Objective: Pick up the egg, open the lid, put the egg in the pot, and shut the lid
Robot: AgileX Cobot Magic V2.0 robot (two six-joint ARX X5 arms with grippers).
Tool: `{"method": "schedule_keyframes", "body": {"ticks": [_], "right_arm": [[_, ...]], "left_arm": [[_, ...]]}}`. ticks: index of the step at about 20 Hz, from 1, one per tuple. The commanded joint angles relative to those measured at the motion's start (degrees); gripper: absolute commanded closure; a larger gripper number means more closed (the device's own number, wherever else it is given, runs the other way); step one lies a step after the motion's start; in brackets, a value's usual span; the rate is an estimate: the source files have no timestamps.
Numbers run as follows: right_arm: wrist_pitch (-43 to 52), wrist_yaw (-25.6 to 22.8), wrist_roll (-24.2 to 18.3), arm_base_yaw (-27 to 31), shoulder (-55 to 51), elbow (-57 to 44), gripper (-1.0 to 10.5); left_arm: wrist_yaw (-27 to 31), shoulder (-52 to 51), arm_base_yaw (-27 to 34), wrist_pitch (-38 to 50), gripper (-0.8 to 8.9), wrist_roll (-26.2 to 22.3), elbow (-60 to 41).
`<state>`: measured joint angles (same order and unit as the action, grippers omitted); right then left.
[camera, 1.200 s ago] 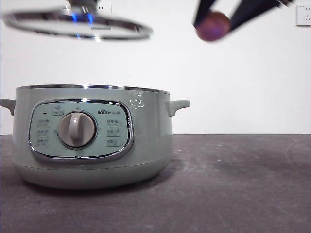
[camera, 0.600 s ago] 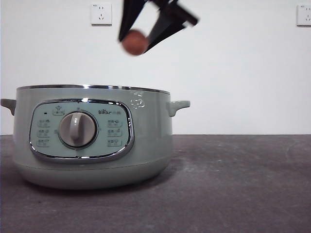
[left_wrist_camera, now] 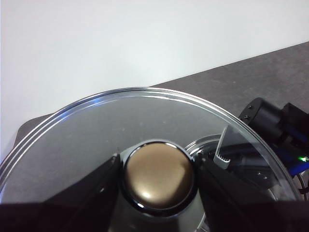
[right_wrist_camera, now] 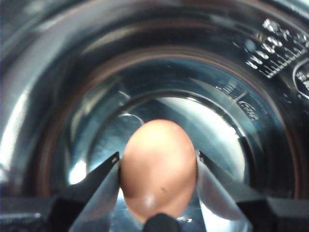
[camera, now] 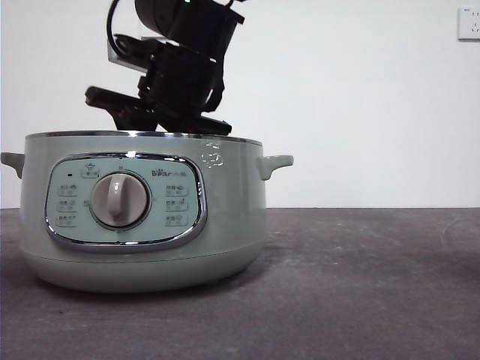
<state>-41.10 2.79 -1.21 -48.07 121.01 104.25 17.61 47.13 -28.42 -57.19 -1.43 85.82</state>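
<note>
Right tool [right_wrist_camera: 158, 181] pinches the egg [right_wrist_camera: 158, 166] inside the pot [camera: 142, 214], shiny bottom straight below, so release goes down. Left tool [left_wrist_camera: 157, 174] clamps the lid [left_wrist_camera: 96, 130] by its knob, held off the pot.

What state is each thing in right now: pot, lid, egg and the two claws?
pot: open, upright on the table, no lid on it.
lid: held off the pot by its knob.
egg: whole, gripped inside the pot's bowl.
left gripper: shut on the lid's knob.
right gripper: shut on the egg.
</note>
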Motion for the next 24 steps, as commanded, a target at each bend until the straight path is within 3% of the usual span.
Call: {"method": "schedule_keyframes", "body": {"ticks": [1,9,11,13,19,24], "right_arm": [[0.2,-0.2,-1.3,0.0,2.0,0.4,9.6],[-1.4,-0.1,-2.3,0.3,3.1,0.4,9.3],[-1.4,-0.2,-2.2,0.3,3.1,0.4,6.6],[-1.4,-0.2,-1.6,0.3,3.1,0.4,5.6],[-1.4,-0.1,-0.6,0.3,2.3,0.8,5.6],[-5.2,-2.1,0.7,0.9,-4.8,0.8,5.7]], "left_arm": [[0.2,-0.7,-0.1,2.6,8.22,0.3,0.9],[0.2,-0.6,-0.1,2.6,8.22,0.3,0.9],[0.1,-0.5,-0.1,2.6,8.22,0.3,0.9],[0.1,-0.4,-0.1,2.6,8.22,0.3,0.9],[0.1,0.6,-0.1,2.4,8.22,0.3,0.9],[0.0,1.9,-0.1,2.5,8.22,0.3,0.9]]}}
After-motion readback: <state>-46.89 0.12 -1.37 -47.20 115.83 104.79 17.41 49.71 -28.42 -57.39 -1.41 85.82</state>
